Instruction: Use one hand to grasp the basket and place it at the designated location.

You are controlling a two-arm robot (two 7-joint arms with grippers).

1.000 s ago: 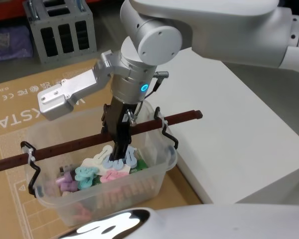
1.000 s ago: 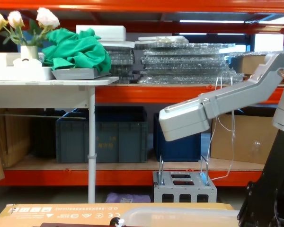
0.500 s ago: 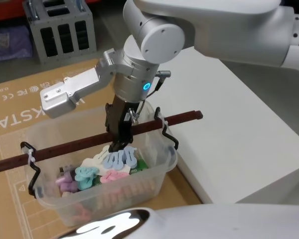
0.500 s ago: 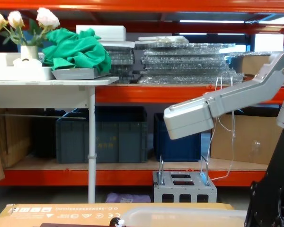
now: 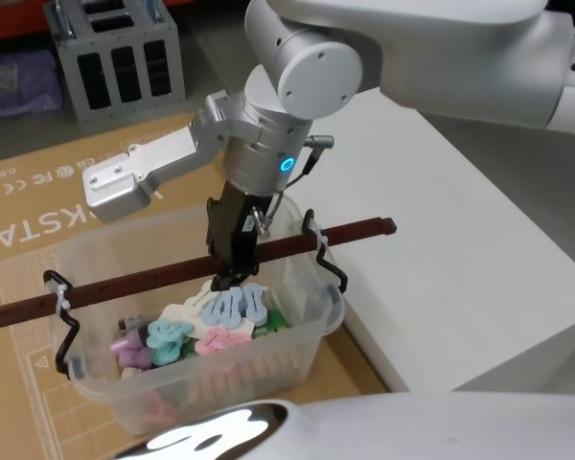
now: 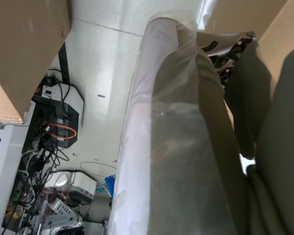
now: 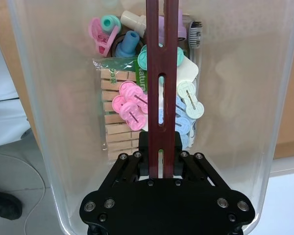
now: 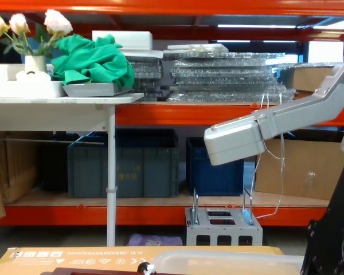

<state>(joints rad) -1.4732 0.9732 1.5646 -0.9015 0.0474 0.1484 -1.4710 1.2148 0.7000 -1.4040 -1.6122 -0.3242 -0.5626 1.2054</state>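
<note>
The right gripper (image 5: 232,255) has its fingers (image 7: 137,157) clenched on the dark red bar (image 5: 134,280). That bar works as the handle of the basket (image 5: 287,369), tied to the rim by wire hooks (image 5: 328,261) at both ends. The basket sits over the brown carton (image 5: 29,211), just beside the white desk (image 5: 460,259), and it's loaded with pastel and wooden pegs (image 5: 232,307).

The step looks like the carry, and the white desk is probably the drop spot. The grip is roughly mid-bar, maybe a touch toward the desk side. So the arm should go up slowly and straight and check the tub hangs level before it swings over. The hooks look like they only clip onto the rim, so a jerk or a tilt could pop one off or slide the pegs to one end. The base has to clear the desk edge before the basket comes down.

Hard to make out:
- The underside of the basket is hidden, so nobody can say if it's resting on the carton or hanging free.
- The bar's left end runs off the head view.
- The chest view catches just a strip of the rim.
- No marker for the target shows up.

The left arm seems parked. Its wrist view looks past cardboard at something plastic-wrapped.
</note>
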